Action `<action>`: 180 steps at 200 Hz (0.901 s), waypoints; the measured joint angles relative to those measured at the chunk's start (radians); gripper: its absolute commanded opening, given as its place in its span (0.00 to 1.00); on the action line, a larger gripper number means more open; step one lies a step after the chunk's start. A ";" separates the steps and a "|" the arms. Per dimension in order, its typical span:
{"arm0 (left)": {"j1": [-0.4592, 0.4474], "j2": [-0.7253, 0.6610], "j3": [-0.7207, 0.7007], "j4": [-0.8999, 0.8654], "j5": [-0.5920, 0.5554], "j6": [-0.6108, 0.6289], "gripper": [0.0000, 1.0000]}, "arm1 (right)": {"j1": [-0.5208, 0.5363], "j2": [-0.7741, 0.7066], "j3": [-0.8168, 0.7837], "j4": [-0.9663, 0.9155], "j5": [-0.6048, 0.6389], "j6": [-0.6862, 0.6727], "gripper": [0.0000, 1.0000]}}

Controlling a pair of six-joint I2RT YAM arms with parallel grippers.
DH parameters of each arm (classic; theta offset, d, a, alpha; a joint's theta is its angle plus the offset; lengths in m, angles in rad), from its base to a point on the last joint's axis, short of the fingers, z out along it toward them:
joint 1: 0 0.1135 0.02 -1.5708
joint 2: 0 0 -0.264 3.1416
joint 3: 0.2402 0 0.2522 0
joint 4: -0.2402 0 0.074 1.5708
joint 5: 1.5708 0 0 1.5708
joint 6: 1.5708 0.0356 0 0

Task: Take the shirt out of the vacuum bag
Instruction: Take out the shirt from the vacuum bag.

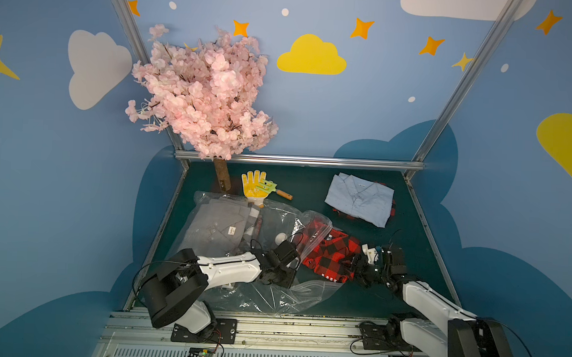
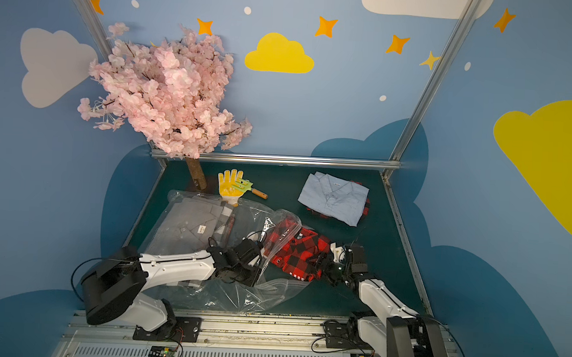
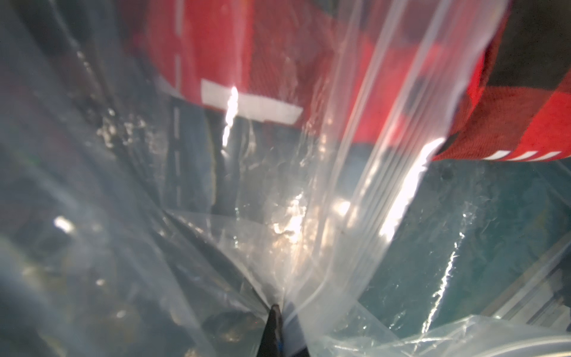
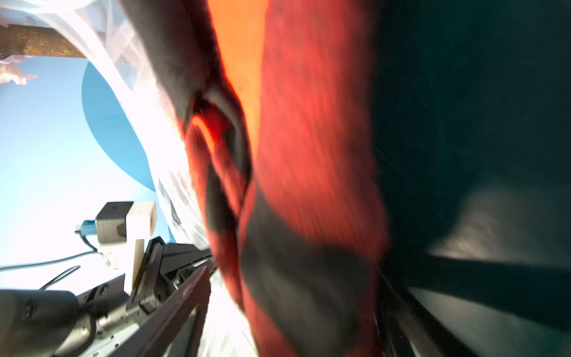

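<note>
Blue walls painted with clouds and stars enclose a dark green worktop (image 1: 418, 231); read it from left to right. At the far left corner stands a pink blossom tree (image 1: 205, 93). Beside it, covering the left half of the worktop down to the near edge, lies the vacuum bag (image 1: 266, 297), with a folded grey shirt (image 1: 216, 226) inside. Your left end effector (image 3: 273, 315) is closed on a gathered pleat of the bag's film, close to the zip-seal edge (image 3: 364, 173). At mid-worktop the red checked shirt (image 1: 327, 254) lies half out of the bag's mouth: the end toward the far edge is under film, and the rest lies bare on the worktop. Your right end effector (image 1: 353, 266) is at the bare side of that shirt. Its wrist view shows only blurred cloth close to the fingers, so you cannot tell whether the jaws grip it or stand free. A folded blue shirt (image 1: 360, 199) rests on another checked garment near the far right corner, well apart.

Hazards, as judged:
(a) If the thin pleat slips from the left pinch, the bag would travel with the shirt instead of stripping off.
(b) If the right jaws lack a firm hold, a pull would leave the shirt where it lies.
(c) Film draped over the covered end may cling and unfold the shirt.
(d) A drag on the bag may shift the grey shirt.
</note>
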 measured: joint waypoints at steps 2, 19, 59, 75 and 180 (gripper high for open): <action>-0.001 0.001 0.000 0.000 0.000 0.000 0.03 | 0.003 0.007 0.003 0.005 0.004 0.003 0.82; -0.006 0.006 0.003 0.005 0.000 -0.003 0.03 | 0.023 0.059 0.031 0.043 0.034 0.016 0.78; -0.011 0.006 0.003 0.010 -0.001 -0.007 0.03 | 0.051 0.158 0.081 0.071 0.077 0.024 0.25; -0.011 0.006 0.003 0.012 -0.001 -0.010 0.03 | 0.055 0.177 0.090 0.070 0.079 0.019 0.04; -0.011 0.017 0.010 0.028 0.000 -0.009 0.03 | 0.053 -0.229 0.355 -0.501 0.142 -0.169 0.00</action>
